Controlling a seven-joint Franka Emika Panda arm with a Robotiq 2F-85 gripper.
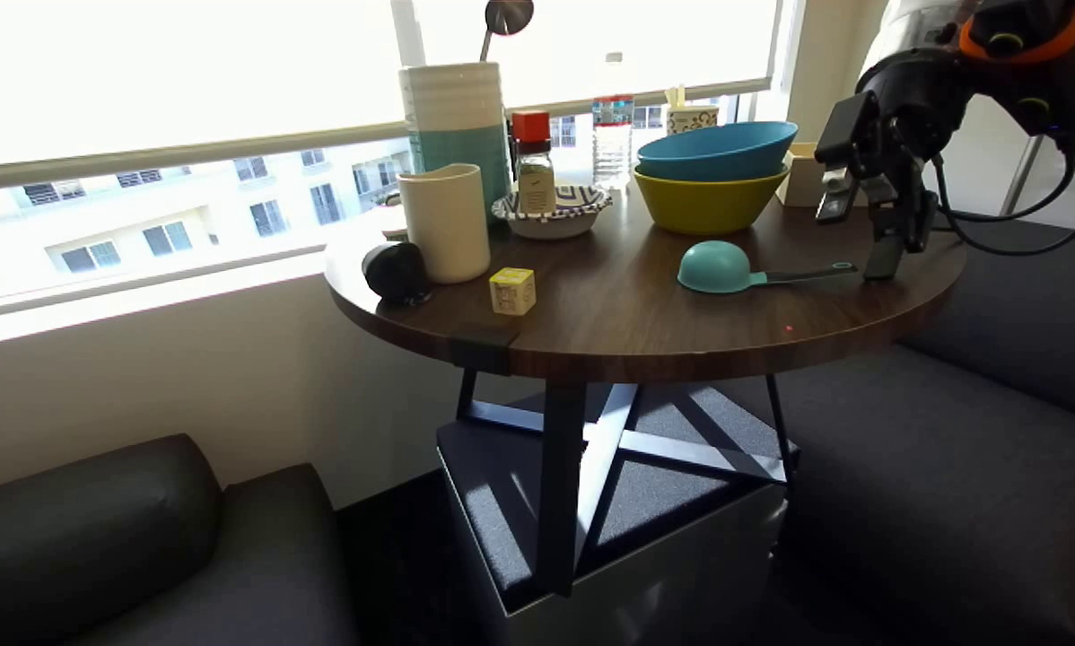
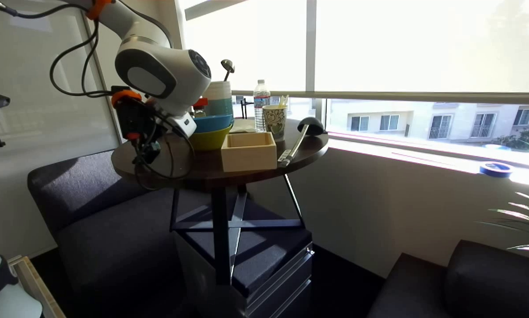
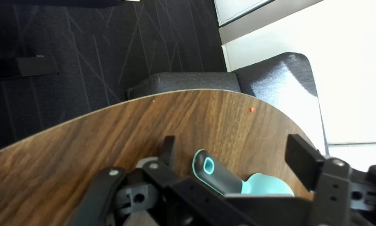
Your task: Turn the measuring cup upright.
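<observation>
The teal measuring cup (image 1: 715, 267) lies upside down on the round wooden table (image 1: 618, 332), its dome up. Its dark grey handle points toward my gripper (image 1: 858, 231). In the wrist view the measuring cup (image 3: 266, 185) shows its handle and part of the dome, the rest hidden behind the gripper body. My gripper (image 3: 235, 150) is open and empty, with its fingers wide apart on either side of the cup in that view. In an exterior view, one fingertip is low by the handle's end. I cannot make out the cup in the view where the arm blocks it.
A blue bowl nested in a yellow bowl (image 1: 708, 202) stands behind the cup. A wooden box (image 2: 249, 154), a ladle (image 2: 300, 143) and a patterned paper cup (image 2: 274, 121) stand nearby. A white mug (image 1: 448, 224) and a toy cube (image 1: 512, 292) stand farther along the table.
</observation>
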